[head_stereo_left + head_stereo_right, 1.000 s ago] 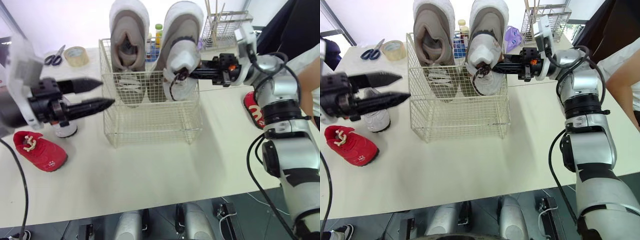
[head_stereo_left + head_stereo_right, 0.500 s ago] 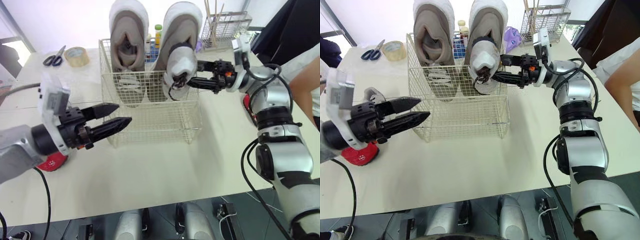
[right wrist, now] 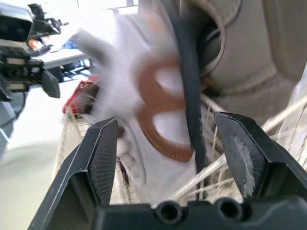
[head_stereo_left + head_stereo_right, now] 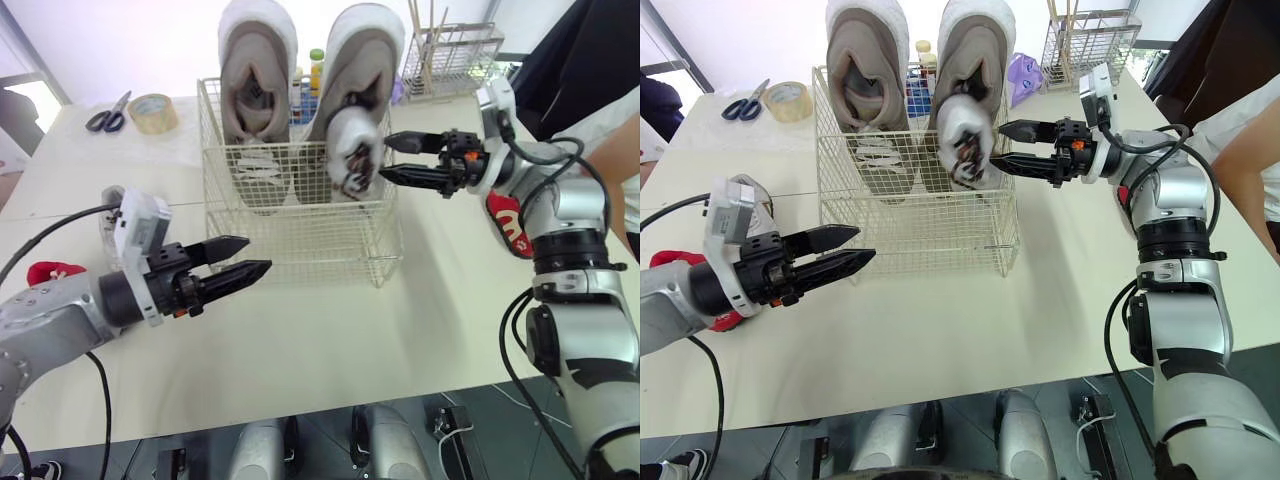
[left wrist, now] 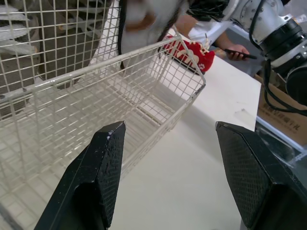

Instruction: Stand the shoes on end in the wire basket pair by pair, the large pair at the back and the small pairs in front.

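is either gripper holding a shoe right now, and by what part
Nothing is held. The right gripper is open beside the small white shoe in the wire basket; the left gripper is open and empty.

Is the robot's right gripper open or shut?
Open. The right gripper has its two black fingers spread apart, holding nothing, beside the small white shoe.

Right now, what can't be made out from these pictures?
The small white shoe: motion-blurred in the eye and right wrist views; whether it rests in the wire basket is unclear.
The left red shoe: mostly hidden behind the left arm.
The right red shoe: partly covered by the right arm.
The bottles behind the basket: mostly hidden by the large shoes.
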{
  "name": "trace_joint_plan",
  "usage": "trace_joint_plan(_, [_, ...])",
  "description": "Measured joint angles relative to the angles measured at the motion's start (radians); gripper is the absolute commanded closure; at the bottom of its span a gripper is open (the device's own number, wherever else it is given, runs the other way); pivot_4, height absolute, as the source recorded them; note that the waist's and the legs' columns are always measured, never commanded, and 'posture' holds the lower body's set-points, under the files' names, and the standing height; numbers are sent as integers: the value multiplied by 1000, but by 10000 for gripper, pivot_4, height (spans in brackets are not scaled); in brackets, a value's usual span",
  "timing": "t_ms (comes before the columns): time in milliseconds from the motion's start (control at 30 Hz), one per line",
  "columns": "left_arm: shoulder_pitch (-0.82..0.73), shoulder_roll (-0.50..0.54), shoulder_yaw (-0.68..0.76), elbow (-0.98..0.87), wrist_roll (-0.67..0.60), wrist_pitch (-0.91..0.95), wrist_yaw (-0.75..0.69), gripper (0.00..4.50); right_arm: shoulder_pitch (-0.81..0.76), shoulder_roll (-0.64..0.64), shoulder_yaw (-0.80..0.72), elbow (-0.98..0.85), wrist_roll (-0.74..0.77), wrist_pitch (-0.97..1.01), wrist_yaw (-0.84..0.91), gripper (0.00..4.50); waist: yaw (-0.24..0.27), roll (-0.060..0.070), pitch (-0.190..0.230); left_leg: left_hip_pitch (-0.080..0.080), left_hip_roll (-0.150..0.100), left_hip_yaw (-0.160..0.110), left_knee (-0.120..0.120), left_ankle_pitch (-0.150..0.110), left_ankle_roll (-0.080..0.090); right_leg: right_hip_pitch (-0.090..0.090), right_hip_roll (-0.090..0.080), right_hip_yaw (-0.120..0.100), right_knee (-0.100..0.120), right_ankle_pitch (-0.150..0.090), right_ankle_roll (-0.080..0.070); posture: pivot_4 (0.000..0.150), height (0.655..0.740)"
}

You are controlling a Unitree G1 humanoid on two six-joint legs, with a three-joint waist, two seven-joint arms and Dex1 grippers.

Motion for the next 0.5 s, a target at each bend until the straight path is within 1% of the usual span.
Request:
trace_joint_plan(267, [0,-24,-25,8,33,-9,-8,13976,16,-6,-4,-37,1,49,-19,10905,1,0,0,0,0,0,0,0,0,0,0,0,0,0,0,1500,7400])
trace_joint_plan(400, [14,-24,-16,9,34,-9,-1,13976,28,-56,-7,-82,0,86,-36,10905,3,0,0,0,0,0,0,0,0,0,0,0,0,0,0,1500,7400])
trace_joint_plan(433, [20,-23,-3,10,28,-8,4,11519,33,-75,-13,-101,1,101,-42,8207,3,0,0,0,0,0,0,0,0,0,0,0,0,0,0,1500,7400])
trace_joint_plan(500, [36,-6,45,14,-27,-6,15,6075,45,-125,-36,-147,6,136,-60,2609,3,0,0,0,0,-1,0,0,0,0,0,0,0,0,0,1500,7400])
